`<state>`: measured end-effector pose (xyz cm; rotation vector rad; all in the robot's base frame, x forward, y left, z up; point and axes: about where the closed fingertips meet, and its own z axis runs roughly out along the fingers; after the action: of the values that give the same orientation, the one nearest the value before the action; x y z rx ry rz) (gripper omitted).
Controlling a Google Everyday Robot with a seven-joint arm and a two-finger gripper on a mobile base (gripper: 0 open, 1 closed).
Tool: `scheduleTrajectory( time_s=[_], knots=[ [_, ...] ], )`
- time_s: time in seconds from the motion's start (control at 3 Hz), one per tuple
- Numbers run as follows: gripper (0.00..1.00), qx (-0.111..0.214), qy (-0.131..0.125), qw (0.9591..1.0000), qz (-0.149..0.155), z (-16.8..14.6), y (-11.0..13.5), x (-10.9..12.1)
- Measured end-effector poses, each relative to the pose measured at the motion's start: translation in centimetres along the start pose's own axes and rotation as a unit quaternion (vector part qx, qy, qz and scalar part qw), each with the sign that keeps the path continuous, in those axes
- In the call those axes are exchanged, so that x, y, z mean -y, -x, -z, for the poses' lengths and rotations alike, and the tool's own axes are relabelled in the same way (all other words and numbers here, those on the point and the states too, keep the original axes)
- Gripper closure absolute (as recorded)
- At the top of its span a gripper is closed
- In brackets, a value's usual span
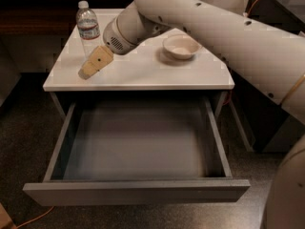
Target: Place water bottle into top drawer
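Observation:
The water bottle (88, 29), clear with a white cap and a pale label band, stands upright at the back left of the white table top (138, 66). The gripper (94, 63), with tan fingers, hangs over the left part of the table top, just in front of and slightly right of the bottle, apart from it and holding nothing. The top drawer (136, 192) is pulled wide open below the table top. Its grey inside holds nothing.
A small white bowl (180, 46) sits on the table top to the right of the gripper. My white arm (214, 27) reaches in from the upper right across the table. Dark floor surrounds the drawer. An orange cable (33, 218) lies at the lower left.

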<state>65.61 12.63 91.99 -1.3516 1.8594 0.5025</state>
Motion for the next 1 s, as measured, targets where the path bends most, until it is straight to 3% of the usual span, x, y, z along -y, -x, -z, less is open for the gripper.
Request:
scheduleTrajectory(
  time_s=[1.0],
  knots=[
    [0.0,0.082,-0.042,0.9953,-0.031,-4.0,3.7,7.8]
  ],
)
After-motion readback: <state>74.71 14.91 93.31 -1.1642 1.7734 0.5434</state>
